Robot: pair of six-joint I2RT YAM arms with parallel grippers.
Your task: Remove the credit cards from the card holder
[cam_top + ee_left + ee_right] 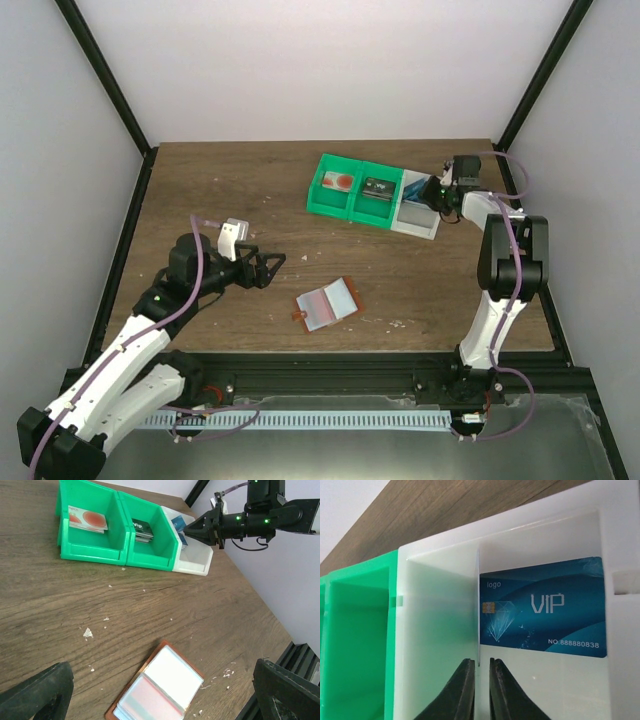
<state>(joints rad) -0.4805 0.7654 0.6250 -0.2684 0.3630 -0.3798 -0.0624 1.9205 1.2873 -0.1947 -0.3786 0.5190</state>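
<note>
The card holder (328, 303) lies open and flat on the table's front middle, its pale pockets (160, 687) facing up, one tinted pink. My left gripper (270, 265) hovers open just left of it, fingers spread wide either side of it in the left wrist view. A blue credit card (545, 610) stands inside the white bin (415, 215). My right gripper (481, 662) sits at that card's lower edge, its jaws a narrow gap apart and clear of the card on both sides. A white card with a red round mark (87, 519) lies in the leftmost green bin.
Two joined green bins (350, 195) and the white bin stand in a row at the back right. A dark card (142, 530) lies in the middle bin. Small pale crumbs (88, 632) dot the wood. Black frame rails run along the table's sides.
</note>
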